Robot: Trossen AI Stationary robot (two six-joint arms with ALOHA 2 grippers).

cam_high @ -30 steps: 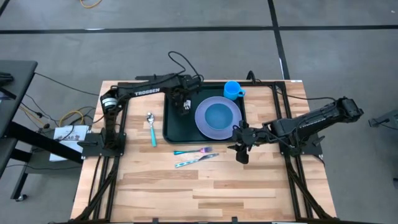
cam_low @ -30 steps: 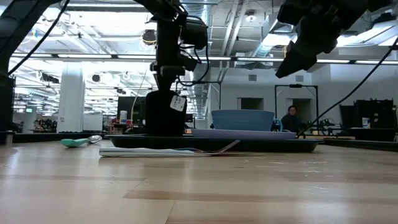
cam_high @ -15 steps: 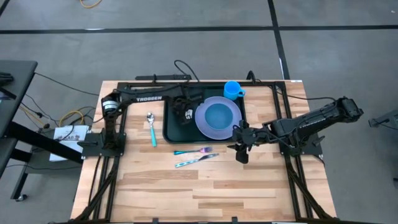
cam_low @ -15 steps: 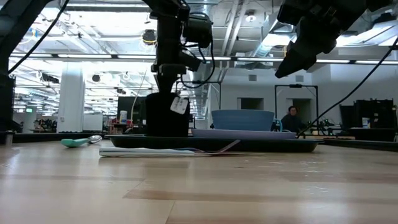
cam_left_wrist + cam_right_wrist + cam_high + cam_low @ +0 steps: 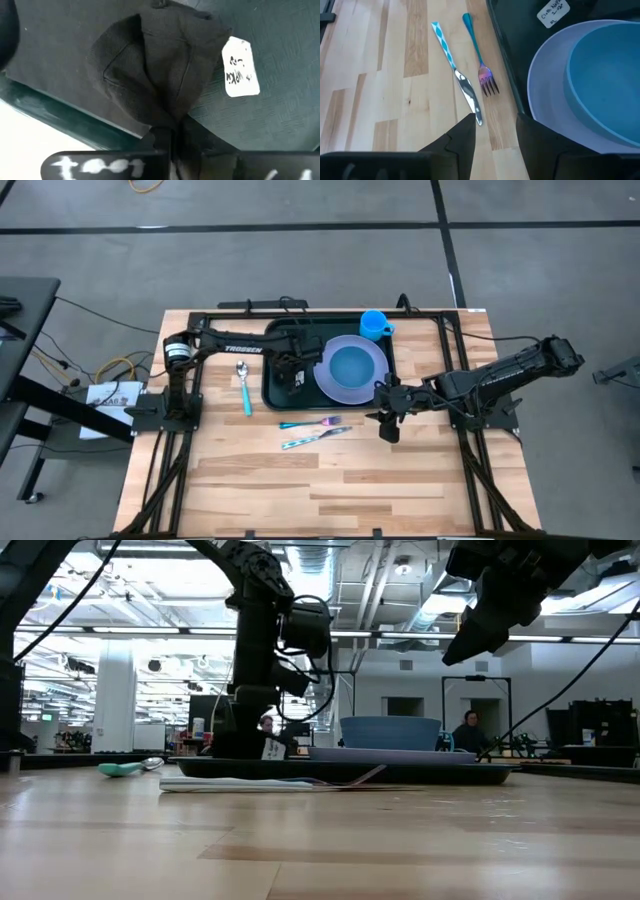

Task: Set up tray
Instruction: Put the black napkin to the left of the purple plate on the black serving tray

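Large dark green rimmed plastic tray: on wood surface, stiff, light; grip rim | left pincer: clamped on black tagged cloth napkin, on tray | right pincer: beside tray, apart

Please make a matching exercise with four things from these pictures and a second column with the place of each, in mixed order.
Things:
1. black cloth
2. blue bowl
3. spoon
4. fork

Places:
A. on the lavender plate
B. on the table, beside the knife
C. in the left pincer, on the tray
D. on the table, left of the tray

Pairs: 1-C, 2-A, 3-D, 4-B
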